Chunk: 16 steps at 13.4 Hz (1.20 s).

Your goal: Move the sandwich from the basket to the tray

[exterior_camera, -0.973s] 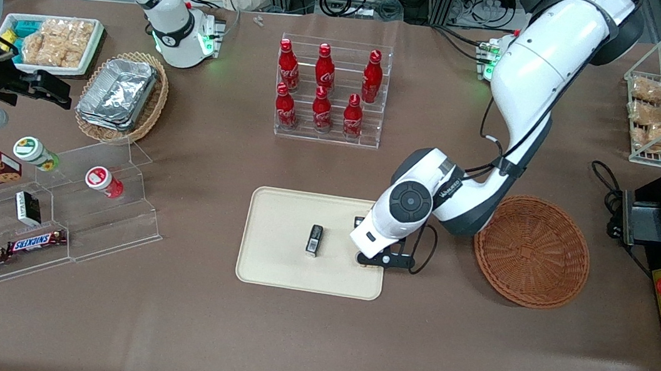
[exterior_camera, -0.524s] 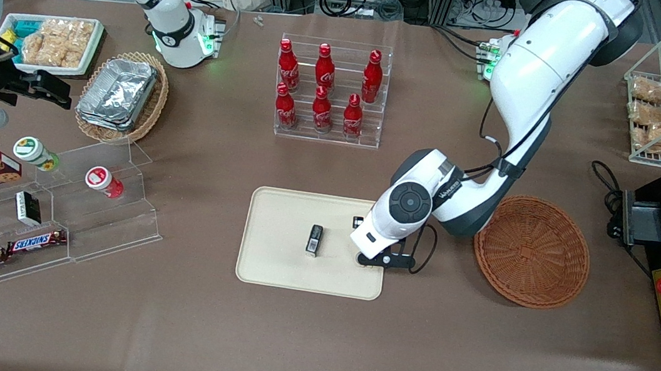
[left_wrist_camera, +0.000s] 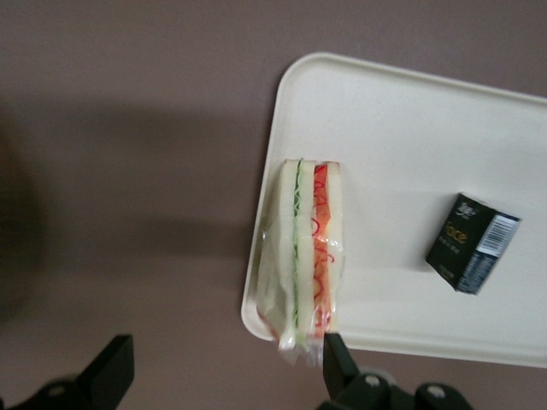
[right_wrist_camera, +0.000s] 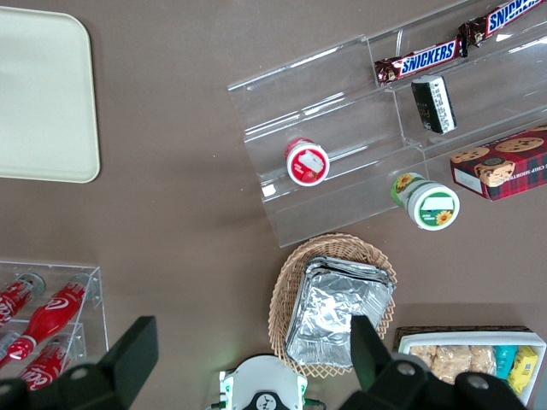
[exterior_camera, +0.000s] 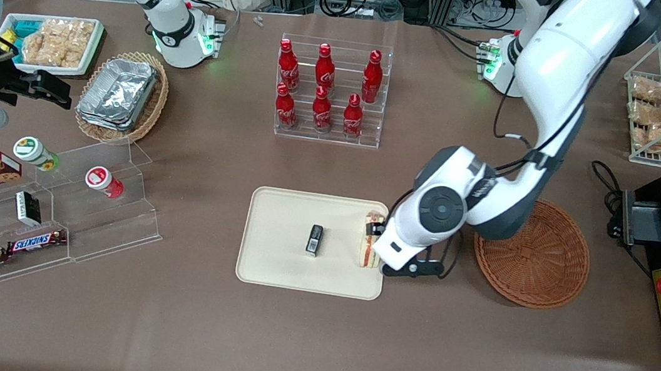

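We see the sandwich (exterior_camera: 370,241) (left_wrist_camera: 303,252) standing on edge on the tray (exterior_camera: 276,267) (left_wrist_camera: 410,128), at the tray's short edge nearest the basket (exterior_camera: 539,261), wholly inside the rim; red and green filling faces up. On a clock face centred on the tray in the front view, sandwich at about 3 o'clock, small black box (exterior_camera: 314,239) (left_wrist_camera: 473,243) near the centre, apart from the sandwich. The gripper (exterior_camera: 387,250) (left_wrist_camera: 226,369) hangs above the tray edge between sandwich and basket; fingers (left_wrist_camera: 339,363) spread wide, nothing in them; whether a fingertip is in contact with the sandwich, we can't tell. Basket sits on the table at 3 o'clock from the tray, clear of it, partly covered by the arm. Rack of red bottles (exterior_camera: 323,87) at 12 o'clock from the tray, farther from the front camera
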### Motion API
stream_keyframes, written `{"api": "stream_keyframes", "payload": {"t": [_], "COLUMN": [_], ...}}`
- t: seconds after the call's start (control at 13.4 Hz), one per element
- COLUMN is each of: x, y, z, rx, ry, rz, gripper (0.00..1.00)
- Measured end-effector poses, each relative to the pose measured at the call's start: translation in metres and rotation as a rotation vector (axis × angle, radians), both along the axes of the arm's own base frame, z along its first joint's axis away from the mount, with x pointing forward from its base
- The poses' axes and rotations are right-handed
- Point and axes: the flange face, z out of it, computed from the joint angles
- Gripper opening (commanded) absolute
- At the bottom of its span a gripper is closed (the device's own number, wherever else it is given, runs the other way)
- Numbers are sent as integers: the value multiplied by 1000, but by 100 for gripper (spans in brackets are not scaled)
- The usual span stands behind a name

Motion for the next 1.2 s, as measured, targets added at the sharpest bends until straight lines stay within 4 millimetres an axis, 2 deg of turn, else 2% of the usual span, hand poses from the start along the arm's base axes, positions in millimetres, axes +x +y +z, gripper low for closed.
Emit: {"api": "stream_keyframes", "payload": {"t": [0.3, 0.45, 0.6, 0.67, 0.82, 0.97, 1.2], "x": [-4, -10, -11, -12, -16, -21, -23], "y": [84, 127, 178, 203, 233, 243, 266], "z": [109, 153, 185, 199, 222, 234, 240], "rx": [-11, -3, 5, 33, 119, 161, 173], "ry": [50, 43, 25, 3, -31, -43, -32], "rz": [-96, -156, -203, -230, -260, -258, -221], "gripper": [99, 99, 99, 99, 99, 100, 100]}}
